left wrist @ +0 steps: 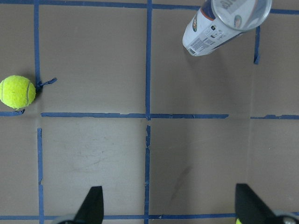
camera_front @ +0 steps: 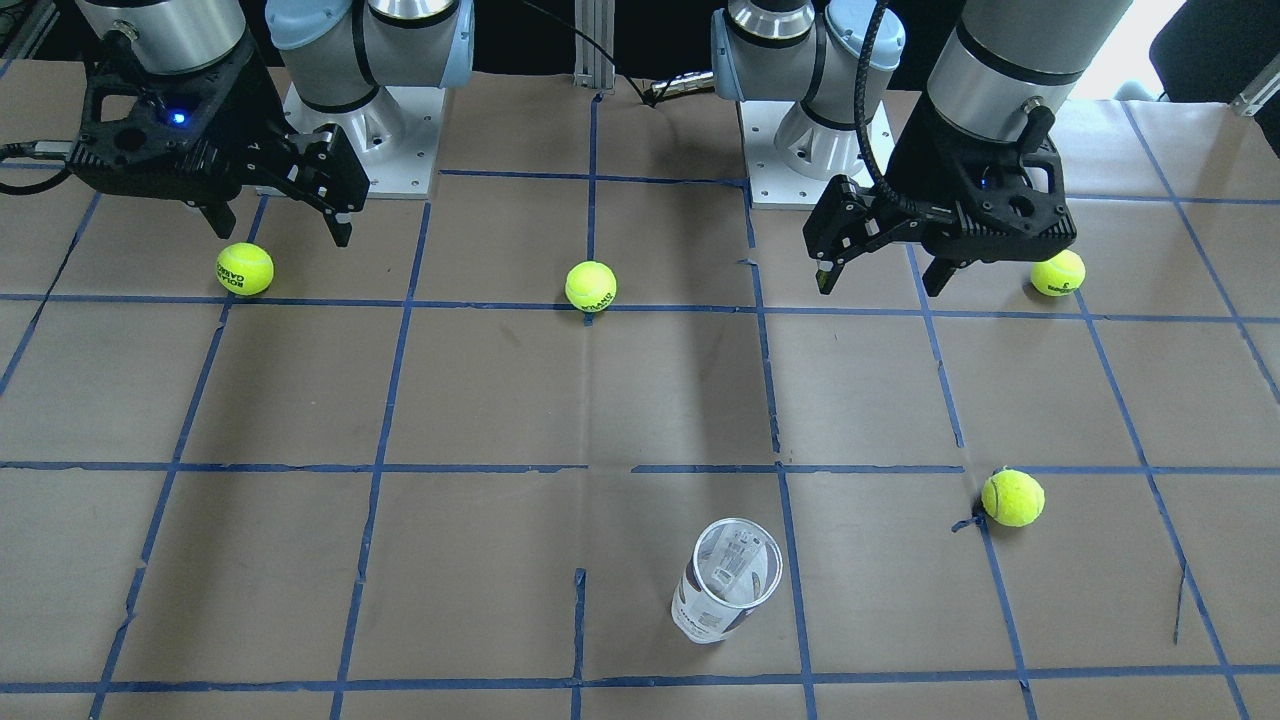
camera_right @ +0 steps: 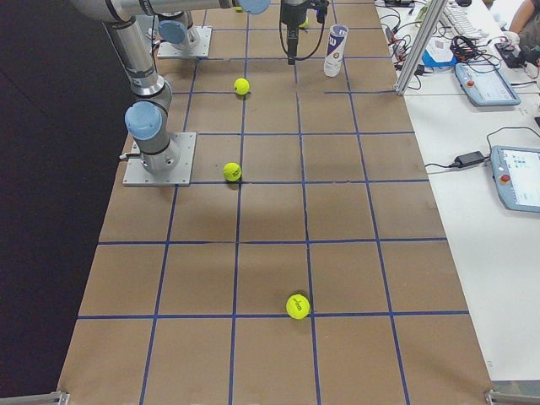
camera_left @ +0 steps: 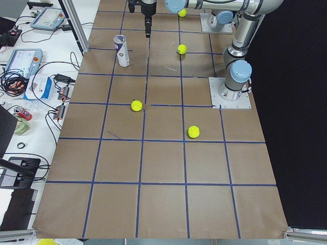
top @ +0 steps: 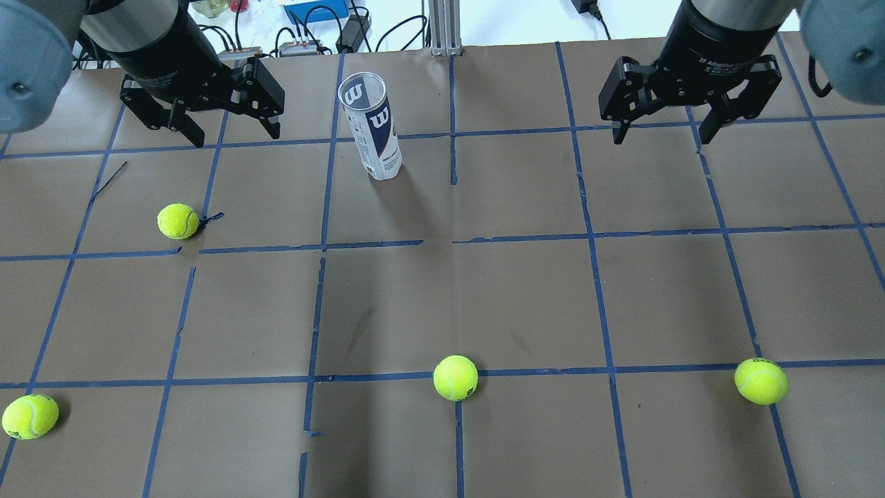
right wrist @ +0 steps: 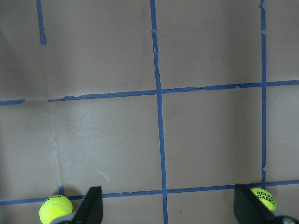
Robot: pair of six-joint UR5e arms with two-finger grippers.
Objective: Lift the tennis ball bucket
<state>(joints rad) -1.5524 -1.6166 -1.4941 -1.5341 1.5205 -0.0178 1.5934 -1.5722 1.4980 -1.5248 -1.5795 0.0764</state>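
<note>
Robotics lab, bench-top test cell. Table [camera_left: 163, 204] papered brown and gridded with blue tape [top: 594, 238]. Left arm [camera_left: 239, 71] and right arm [camera_right: 145, 118], both industrial types, each bolted to a metal base plate [camera_left: 243, 103] on the table. White bench [camera_right: 481, 253] runs along the far side, carrying a teach pendant [camera_right: 519, 181], a power brick [camera_right: 469, 158] and loose cables [camera_left: 13, 81]. Aluminium frame post [camera_right: 416, 51] at the table's edge. Dark backdrop behind the arms.
</note>
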